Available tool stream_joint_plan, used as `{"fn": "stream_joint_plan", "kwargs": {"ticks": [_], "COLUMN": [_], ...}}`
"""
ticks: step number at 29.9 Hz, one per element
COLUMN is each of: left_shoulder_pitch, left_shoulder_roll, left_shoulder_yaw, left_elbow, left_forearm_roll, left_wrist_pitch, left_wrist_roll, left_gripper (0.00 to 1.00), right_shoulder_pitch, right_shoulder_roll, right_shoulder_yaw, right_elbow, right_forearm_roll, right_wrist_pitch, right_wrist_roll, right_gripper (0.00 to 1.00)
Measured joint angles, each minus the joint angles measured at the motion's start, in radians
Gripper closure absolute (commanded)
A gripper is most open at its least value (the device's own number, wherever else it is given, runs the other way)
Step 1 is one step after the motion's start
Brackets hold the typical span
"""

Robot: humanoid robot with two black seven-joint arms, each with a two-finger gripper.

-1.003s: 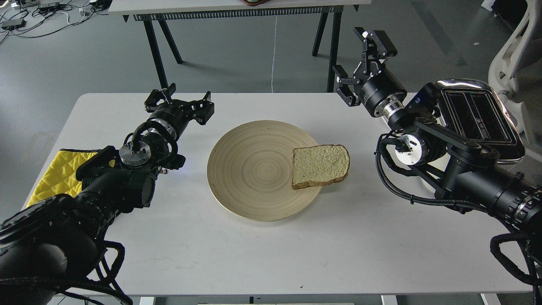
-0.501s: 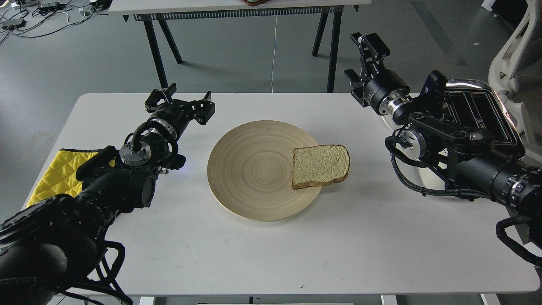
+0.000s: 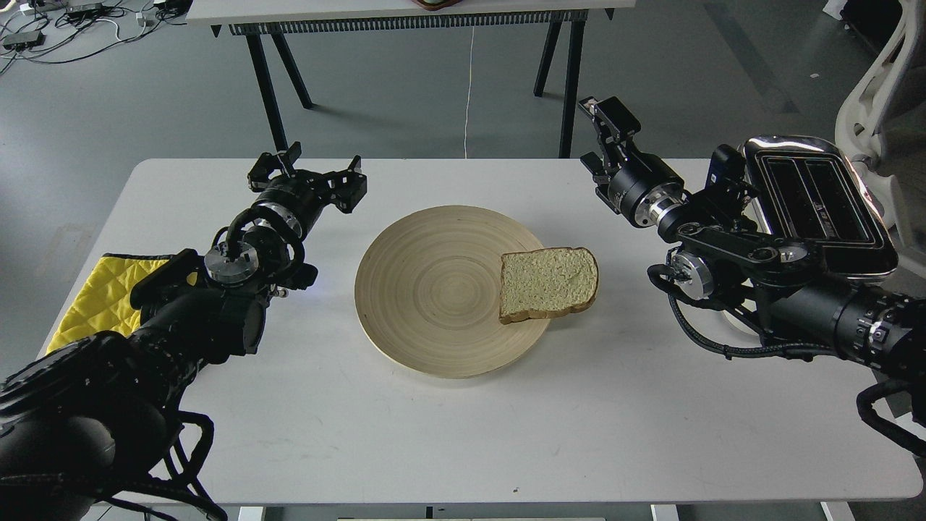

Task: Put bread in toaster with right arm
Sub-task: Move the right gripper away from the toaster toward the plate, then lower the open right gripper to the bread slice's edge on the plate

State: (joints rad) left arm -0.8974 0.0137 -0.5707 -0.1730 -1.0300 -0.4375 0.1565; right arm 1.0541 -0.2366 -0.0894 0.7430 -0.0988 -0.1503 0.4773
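Bread [image 3: 548, 283]: one pale, porous slice with a brown crust and rounded top was seen lying flat on the right edge of the plate, its right side overhanging the rim; it was touched by neither gripper.
Plate [image 3: 434, 289]: a round wooden dish with fine concentric grain was set at the middle of the table.
Toaster [image 3: 817, 199]: a two-slot unit with a mirror-bright chrome top and dark slots was placed at the table's far right, partly hidden behind the right arm.
Right arm [image 3: 781, 289]: black, jointed and looped with cable, with a silver wrist ring, it was stretched from the right edge across the front of the toaster.
Right gripper [image 3: 604, 126]: it was held above the table's far edge, well apart from the bread; nothing was gripped, and the fingers were spread wide.
Left gripper [image 3: 307, 170]: its fingers were spread wide and empty, near the table's far left, left of the plate.
Cloth [image 3: 94, 293]: a yellow quilted square was laid at the left edge, partly covered by the left arm.
Table [image 3: 463, 434]: a smooth white top with rounded corners.
Room: a grey floor, a second black-legged table behind, cables in the far left corner, and a white chair at the right were visible.
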Motion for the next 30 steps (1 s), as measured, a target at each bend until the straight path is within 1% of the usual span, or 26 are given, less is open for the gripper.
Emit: {"fn": "stream_joint_plan", "kwargs": {"ticks": [4,10,14,25,30], "left_shoulder_pitch": [0.000,0.000,0.000,0.000,0.000], "left_shoulder_roll": [0.000,0.000,0.000,0.000,0.000], "left_shoulder_yaw": [0.000,0.000,0.000,0.000,0.000], "left_elbow": [0.000,0.000,0.000,0.000,0.000], "left_forearm_roll": [0.000,0.000,0.000,0.001,0.001], "left_wrist_pitch": [0.000,0.000,0.000,0.000,0.000], "left_wrist_roll": [0.000,0.000,0.000,0.000,0.000], "left_gripper": [0.00,0.00,0.00,0.00,0.00], "right_shoulder_pitch": [-0.002,-0.002,-0.003,-0.053,-0.066], "right_shoulder_roll": [-0.012,-0.075,-0.097,-0.116,-0.170], "right_shoulder_yaw": [-0.048,-0.108,-0.133,-0.137,-0.137], "right_elbow": [0.048,0.162,0.191,0.243,0.317], "right_forearm_roll": [-0.001,-0.001,0.002,0.049,0.054], "right_wrist_pitch": [-0.048,-0.113,-0.164,-0.181,-0.182], "right_wrist_roll": [0.004,0.008,0.010,0.012,0.012], "right_gripper": [0.00,0.00,0.00,0.00,0.00]}}
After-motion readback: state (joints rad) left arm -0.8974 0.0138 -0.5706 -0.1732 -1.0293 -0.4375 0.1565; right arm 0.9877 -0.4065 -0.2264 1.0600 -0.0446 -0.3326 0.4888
